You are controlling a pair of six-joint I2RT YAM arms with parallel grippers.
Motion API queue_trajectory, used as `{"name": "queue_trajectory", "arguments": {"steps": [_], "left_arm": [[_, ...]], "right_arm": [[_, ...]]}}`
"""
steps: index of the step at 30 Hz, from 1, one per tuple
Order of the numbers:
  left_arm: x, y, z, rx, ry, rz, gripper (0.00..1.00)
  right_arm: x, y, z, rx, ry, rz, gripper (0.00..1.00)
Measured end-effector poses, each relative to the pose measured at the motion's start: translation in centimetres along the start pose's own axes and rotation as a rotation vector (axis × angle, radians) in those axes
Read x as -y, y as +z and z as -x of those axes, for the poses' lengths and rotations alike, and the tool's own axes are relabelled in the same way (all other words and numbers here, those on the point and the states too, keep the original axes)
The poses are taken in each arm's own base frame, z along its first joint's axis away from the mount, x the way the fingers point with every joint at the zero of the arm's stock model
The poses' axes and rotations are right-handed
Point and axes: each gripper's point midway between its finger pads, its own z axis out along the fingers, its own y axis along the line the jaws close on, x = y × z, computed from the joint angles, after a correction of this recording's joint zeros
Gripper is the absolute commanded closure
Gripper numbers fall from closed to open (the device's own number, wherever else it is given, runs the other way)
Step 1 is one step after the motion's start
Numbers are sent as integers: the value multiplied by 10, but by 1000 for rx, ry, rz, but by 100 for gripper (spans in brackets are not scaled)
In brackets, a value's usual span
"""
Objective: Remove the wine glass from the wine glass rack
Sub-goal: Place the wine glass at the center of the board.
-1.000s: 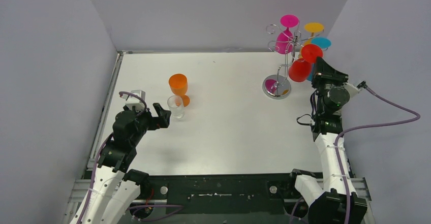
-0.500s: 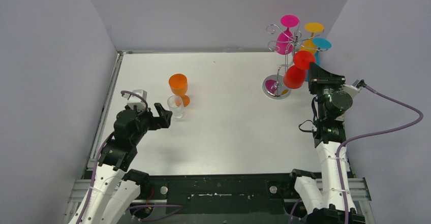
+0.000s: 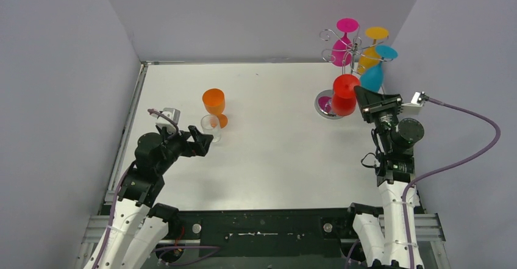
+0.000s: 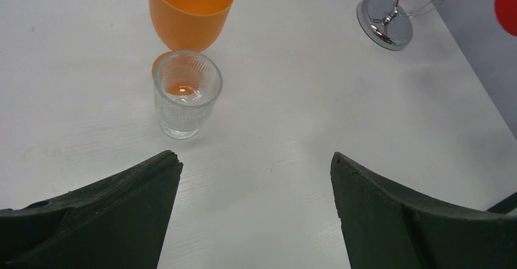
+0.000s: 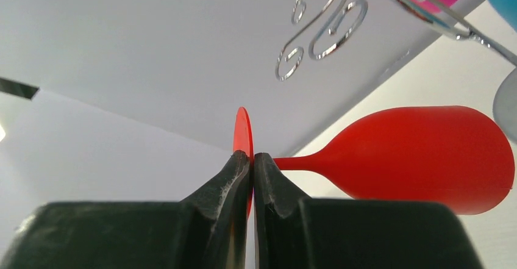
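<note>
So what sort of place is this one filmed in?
Probably a lab test booth, not a home or bar: a white table boxed in by blank grey walls, two robot arms bolted at its near edge, and a wire rack of bright glasses.

1. The overhead view was bright and even. The white worktop (image 3: 274,135) looked nearly washed out, with only faint, soft shadows beneath the arms.
2. The wine glass rack (image 3: 325,106) threw mirror glints off its disc base.
3. In the left wrist view the clear glass (image 4: 185,93) was sharp and cast a pale shadow. The left pincer (image 4: 254,159) sat dark and underexposed.
4. In the right wrist view the right pincer (image 5: 252,157) was black and slightly soft near the lens, while the red wine glass (image 5: 420,159) glowed evenly.
</note>
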Motion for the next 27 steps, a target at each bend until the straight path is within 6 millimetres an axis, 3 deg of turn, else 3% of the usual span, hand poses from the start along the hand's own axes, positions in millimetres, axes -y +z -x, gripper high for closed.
{"name": "queue_trajectory", "arguments": {"steps": [6,12,16,23,27], "left_arm": [[28,-3,-1,-15,-13,-154,9],[66,0,2,-50,-82,-355,9],[93,5,-4,-105,-126,-463,9],[166,-7,-28,-195,-121,-684,11],[192,-6,-34,-207,-142,-748,15]], "right_arm": [[14,-14,-38,-182,-101,39,100],[9,-25,-68,-362,-233,147,100],[-4,-39,-91,-477,-305,272,100],[-26,-62,-125,-621,-356,461,100],[-35,-72,-148,-709,-361,543,100]]}}
